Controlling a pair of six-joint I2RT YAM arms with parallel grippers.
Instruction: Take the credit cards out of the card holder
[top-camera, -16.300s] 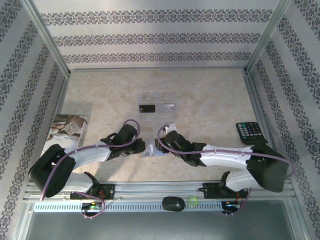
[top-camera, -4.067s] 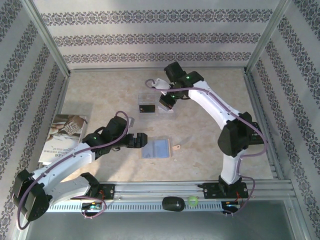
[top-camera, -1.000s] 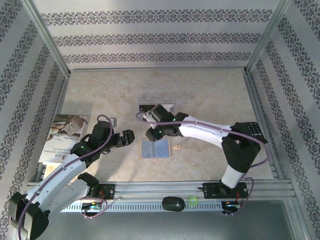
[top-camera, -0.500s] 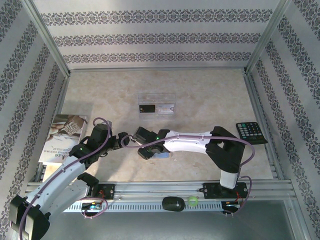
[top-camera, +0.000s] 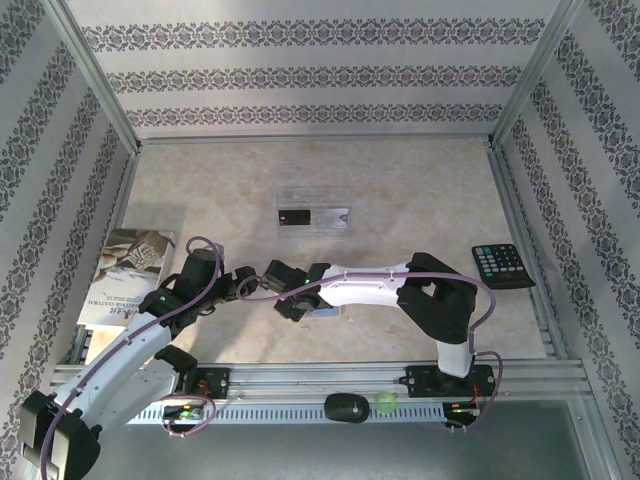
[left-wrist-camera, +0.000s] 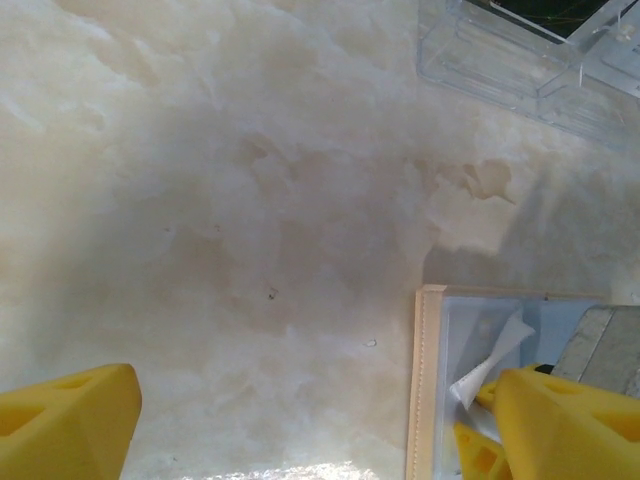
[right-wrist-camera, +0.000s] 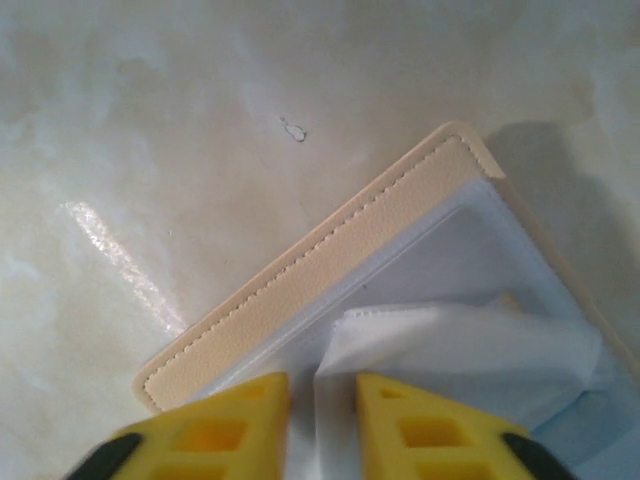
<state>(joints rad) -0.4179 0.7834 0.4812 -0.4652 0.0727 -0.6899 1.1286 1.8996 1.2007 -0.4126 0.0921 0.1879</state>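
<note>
The tan card holder lies open on the table, pale blue-grey inside; in the top view it is mostly under my right wrist. My right gripper is down on it, its yellow fingers drawn close with the edge of a whitish inner flap between them. My left gripper stands open just left of the holder, with bare table between its fingers. Both credit cards, one black and one pale, lie in the clear tray farther back.
A printed booklet lies at the left edge and a black keypad at the right. A black lump and a green ball sit on the front rail. Patterned walls enclose the table.
My right gripper came from near the tray down onto the open holder and its fingers drew together. The left gripper moved away from the holder and opened wide.
</note>
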